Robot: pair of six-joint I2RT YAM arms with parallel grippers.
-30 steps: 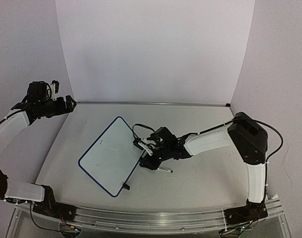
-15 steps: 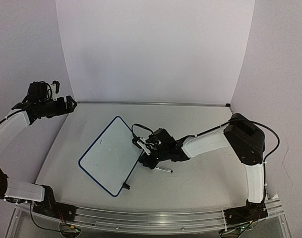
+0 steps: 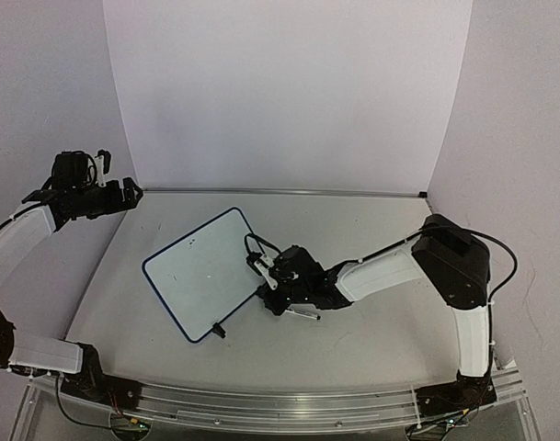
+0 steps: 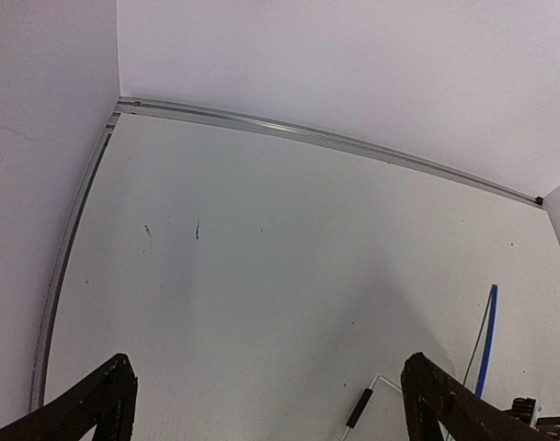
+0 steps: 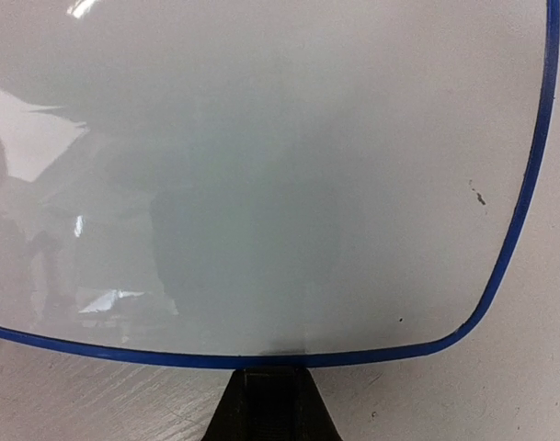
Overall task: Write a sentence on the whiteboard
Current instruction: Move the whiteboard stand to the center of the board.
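One small white rectangular whiteboard, dark-blue rim (image 3: 199, 274): left of centre on the tabletop (image 3: 371, 239), newly swung round. Face blank, so positioning only, sentence unstarted.
Right jaws: just closed, pinching its right rim.
Left jaws: wide open, empty, far left.
One slim marker pen (image 3: 303, 314): unheld, beside right jaws.

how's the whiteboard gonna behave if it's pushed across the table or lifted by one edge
The whiteboard looks thin and flat, so probably stiff and light; lifted by one edge it may pivot in the grip. Its face shows reflections, so likely slippery. Lying flat on the table, a push should slide or spin it, not tip it.
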